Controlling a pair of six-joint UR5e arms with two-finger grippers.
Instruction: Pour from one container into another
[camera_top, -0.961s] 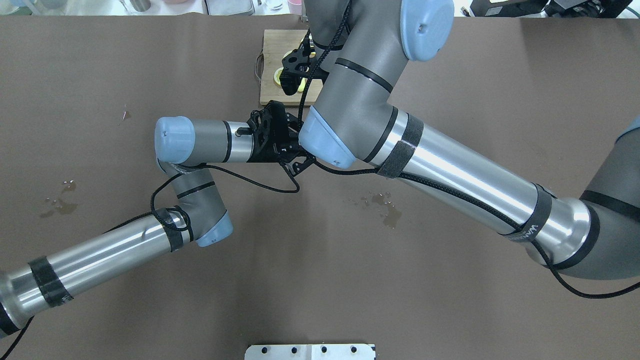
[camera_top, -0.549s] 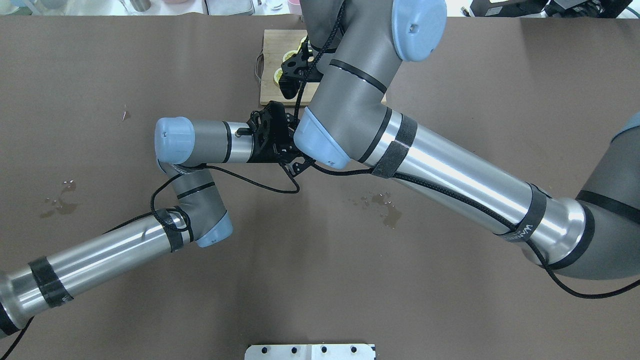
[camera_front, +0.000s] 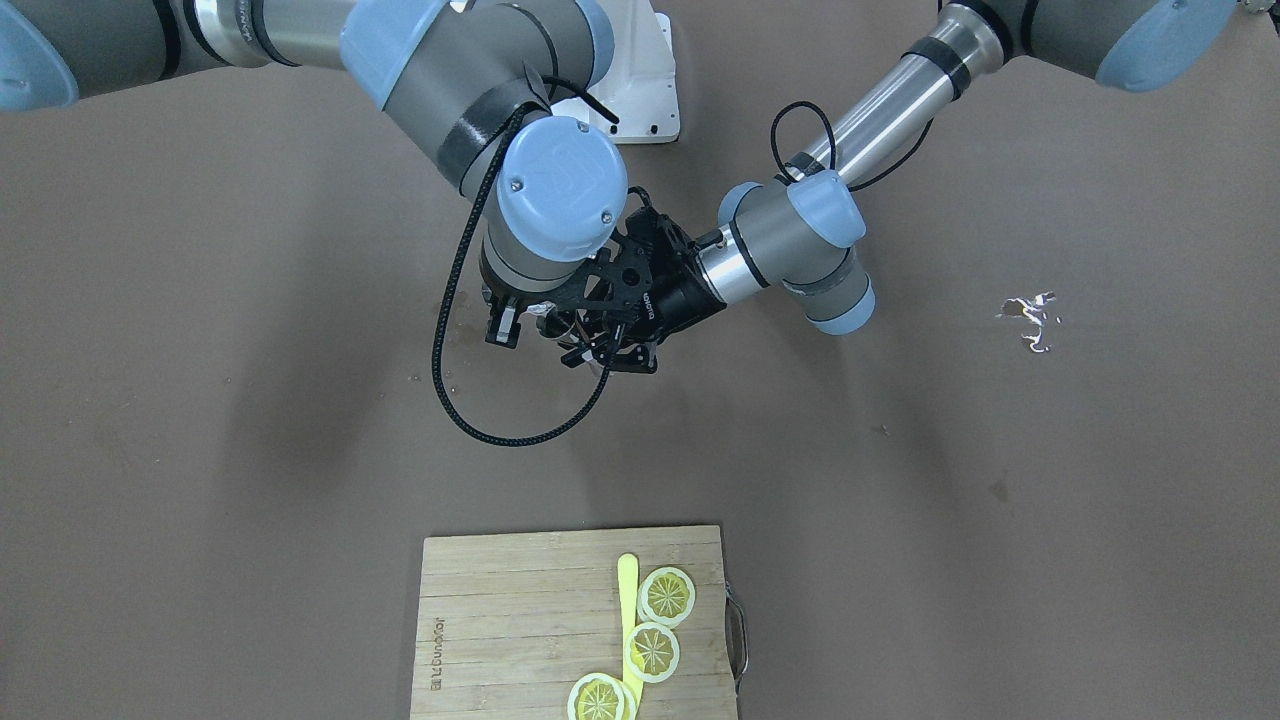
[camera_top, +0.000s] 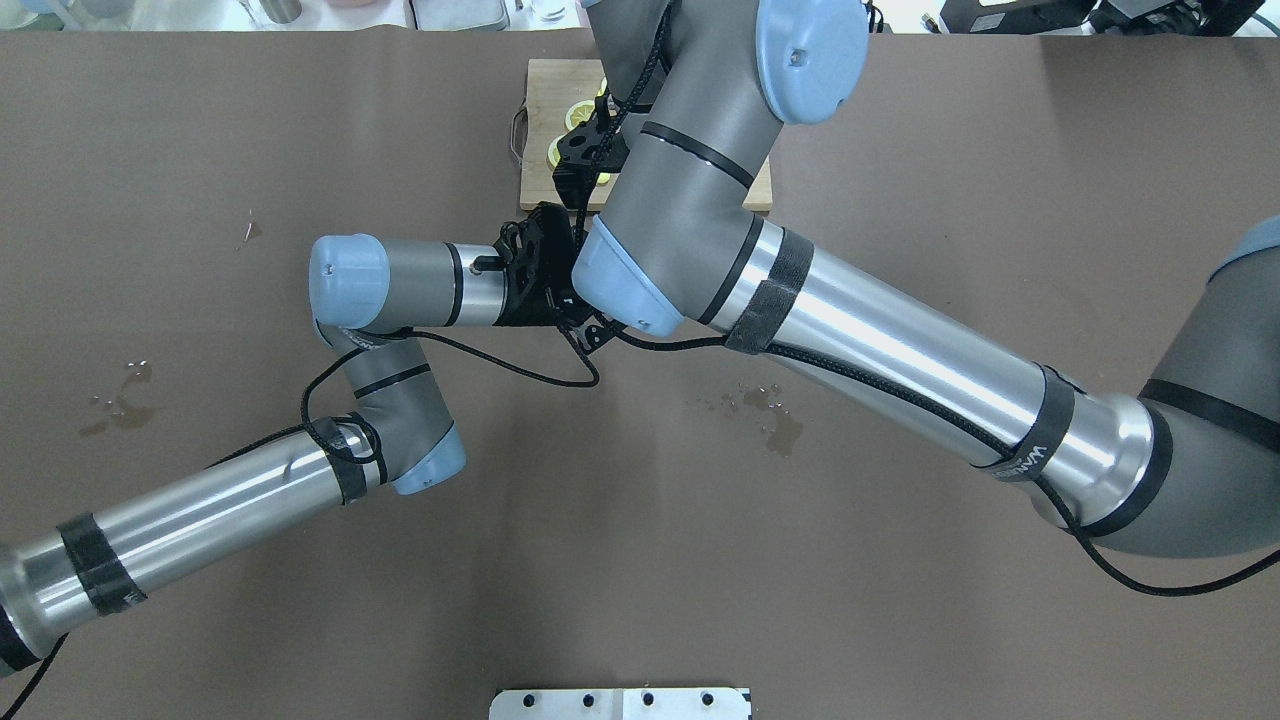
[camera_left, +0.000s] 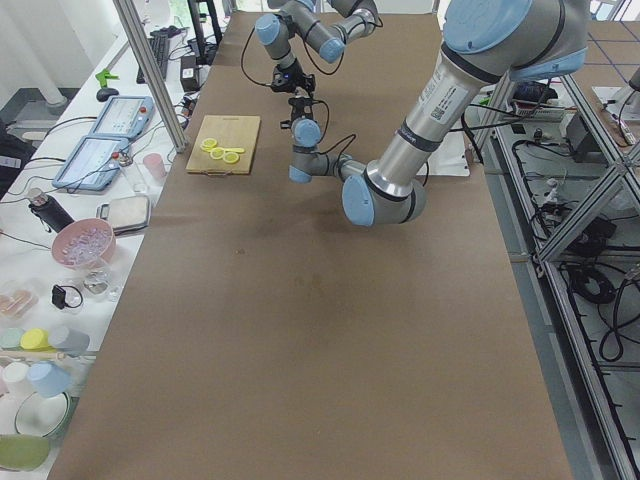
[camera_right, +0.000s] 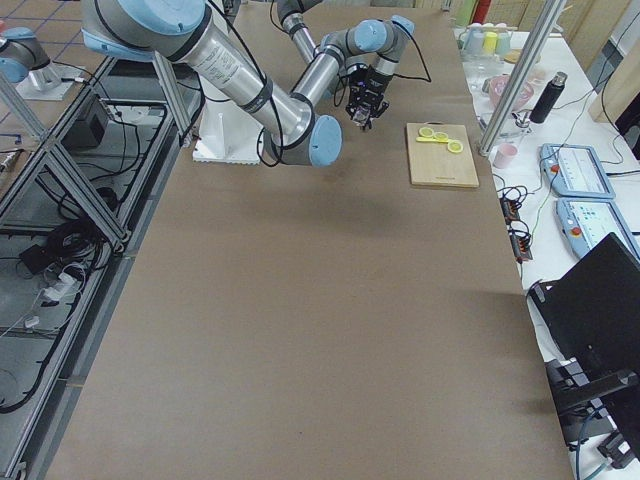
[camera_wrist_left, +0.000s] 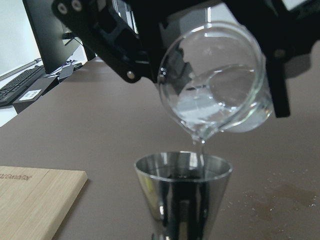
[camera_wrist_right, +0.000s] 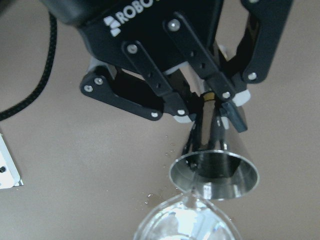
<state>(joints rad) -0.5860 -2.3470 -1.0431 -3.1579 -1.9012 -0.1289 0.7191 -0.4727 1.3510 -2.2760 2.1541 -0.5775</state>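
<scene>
As left end effector (camera_wrist_right: 210, 107) clamps jigger (camera_wrist_right: 215, 175), tilted beaker (camera_wrist_left: 215, 80) just above

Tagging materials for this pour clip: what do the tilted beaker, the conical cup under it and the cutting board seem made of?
Beaker: clear glass, possibly plastic; see-through, glossy highlights, liquid visible inside.
Conical cup: polished metal, likely steel; mirror-like reflections.
Cutting board: bamboo or wood; pale glued strips, matte.
</scene>
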